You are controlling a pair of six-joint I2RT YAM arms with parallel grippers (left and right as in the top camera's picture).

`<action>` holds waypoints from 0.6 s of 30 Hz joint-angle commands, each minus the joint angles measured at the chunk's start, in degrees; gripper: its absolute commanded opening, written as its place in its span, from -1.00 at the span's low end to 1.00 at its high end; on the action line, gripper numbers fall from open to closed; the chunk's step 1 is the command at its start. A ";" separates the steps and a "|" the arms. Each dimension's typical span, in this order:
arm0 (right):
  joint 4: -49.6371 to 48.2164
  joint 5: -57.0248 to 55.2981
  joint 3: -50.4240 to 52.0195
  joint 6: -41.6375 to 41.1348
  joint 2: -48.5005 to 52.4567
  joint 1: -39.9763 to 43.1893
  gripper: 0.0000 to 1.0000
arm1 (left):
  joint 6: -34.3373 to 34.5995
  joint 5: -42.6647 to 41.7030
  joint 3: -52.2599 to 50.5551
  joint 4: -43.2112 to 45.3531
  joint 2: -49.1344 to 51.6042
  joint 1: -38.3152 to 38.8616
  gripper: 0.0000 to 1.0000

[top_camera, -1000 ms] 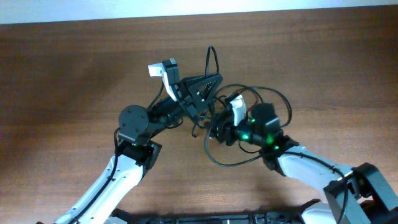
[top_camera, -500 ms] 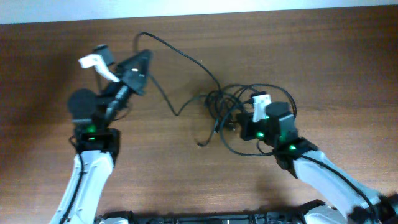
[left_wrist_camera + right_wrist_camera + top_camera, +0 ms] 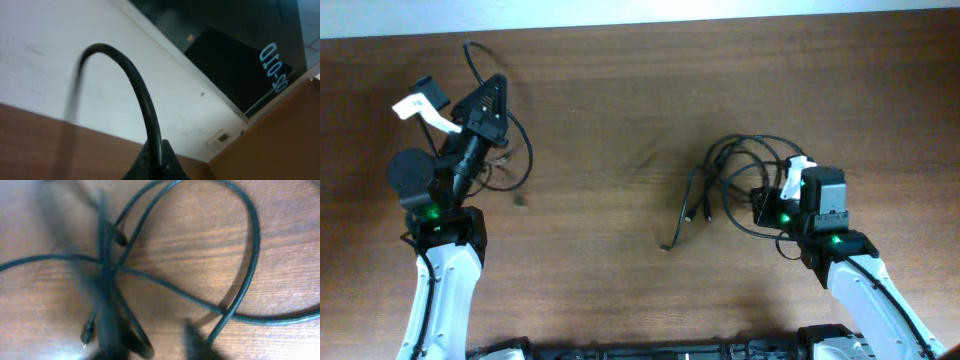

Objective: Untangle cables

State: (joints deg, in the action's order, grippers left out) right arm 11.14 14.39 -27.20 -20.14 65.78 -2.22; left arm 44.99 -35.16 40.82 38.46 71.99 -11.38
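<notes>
My left gripper (image 3: 488,102) is at the far left, raised and shut on one thin black cable (image 3: 526,152). That cable loops above and below the jaws, and its loose end hangs near the table. In the left wrist view the cable (image 3: 145,100) arcs up out of the closed jaws (image 3: 156,162). The other cables (image 3: 745,165) lie in a looped tangle at the right. Three plug ends (image 3: 690,213) trail to its left. My right gripper (image 3: 763,207) sits at the tangle's lower right edge. In the right wrist view its blurred fingers (image 3: 150,347) stand apart over crossing cables (image 3: 250,255).
The brown wooden table (image 3: 620,120) ends at a pale strip along the back (image 3: 720,10). The arm bases and their thicker fixed wires run along the front edge (image 3: 670,350). A small plug (image 3: 86,332) lies by my right gripper's left finger.
My left gripper has swung far left, pulling one cable free of the tangle. My right gripper and the remaining tangle have shifted right.
</notes>
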 commanded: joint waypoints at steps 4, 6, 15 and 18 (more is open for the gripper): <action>6.12 3.17 -0.13 -0.07 -0.02 0.37 0.97 | -1.11 -3.04 0.96 -14.60 -1.09 0.35 -1.00; 7.63 3.15 -0.13 -0.07 0.13 0.37 0.97 | -1.11 -3.02 0.96 -19.63 -1.09 0.35 -1.00; 8.17 2.95 -0.13 -0.04 0.39 0.37 0.98 | -4.79 -5.16 0.96 -24.04 -1.09 0.46 -1.00; 8.17 2.95 -0.13 -0.04 0.39 0.37 0.97 | -7.10 -5.14 1.11 -13.66 -1.09 0.46 -1.00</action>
State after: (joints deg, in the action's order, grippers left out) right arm 19.31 17.02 -27.18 -20.53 65.84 -2.17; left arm 42.35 -39.22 41.10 17.32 71.85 -11.05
